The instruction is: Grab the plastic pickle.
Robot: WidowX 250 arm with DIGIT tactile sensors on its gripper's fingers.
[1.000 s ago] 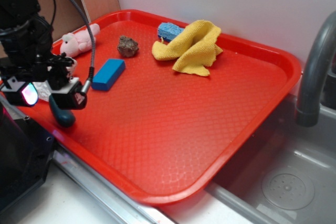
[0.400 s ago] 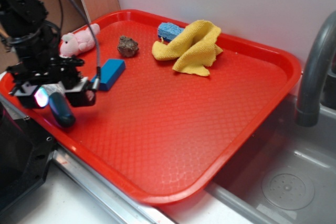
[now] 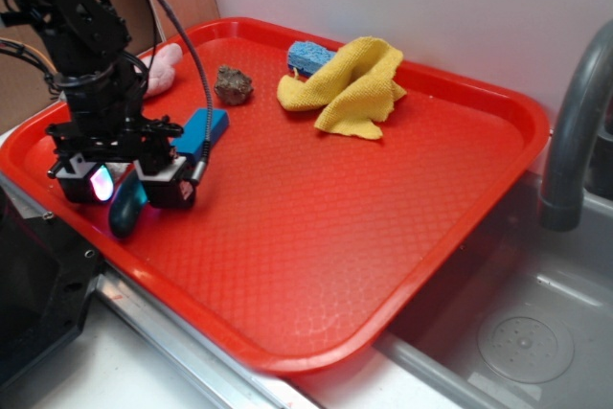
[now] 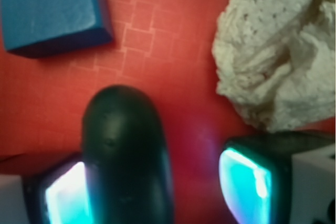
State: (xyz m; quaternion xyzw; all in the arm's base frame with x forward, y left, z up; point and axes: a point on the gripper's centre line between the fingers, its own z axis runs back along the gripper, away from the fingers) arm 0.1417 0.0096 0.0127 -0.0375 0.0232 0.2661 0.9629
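Note:
The plastic pickle [image 3: 124, 210] is a dark teal-green oblong lying near the tray's front left rim. My gripper [image 3: 123, 189] stands over it, open, with the pickle's end between the two fingers. In the wrist view the pickle [image 4: 126, 150] lies close against the left glowing pad [image 4: 65, 195]. A strip of red tray shows between it and the right pad [image 4: 244, 187]. My gripper [image 4: 157, 195] has not closed on it.
On the red tray [image 3: 479, 93], a blue block [image 3: 203, 129] [image 4: 50, 9] lies just beyond the gripper, and a pink plush toy [image 3: 165, 62] [image 4: 278, 56] behind it. Farther back are a brown rock [image 3: 233, 84], a yellow cloth [image 3: 354, 83] and a blue sponge [image 3: 306, 53]. A faucet [image 3: 575, 131] and sink [image 3: 517, 332] are at right.
The gripper has moved right and turned, from beside the pickle to straddling it. The pickle's upper end now sits between the fingers. The other objects have stayed put.

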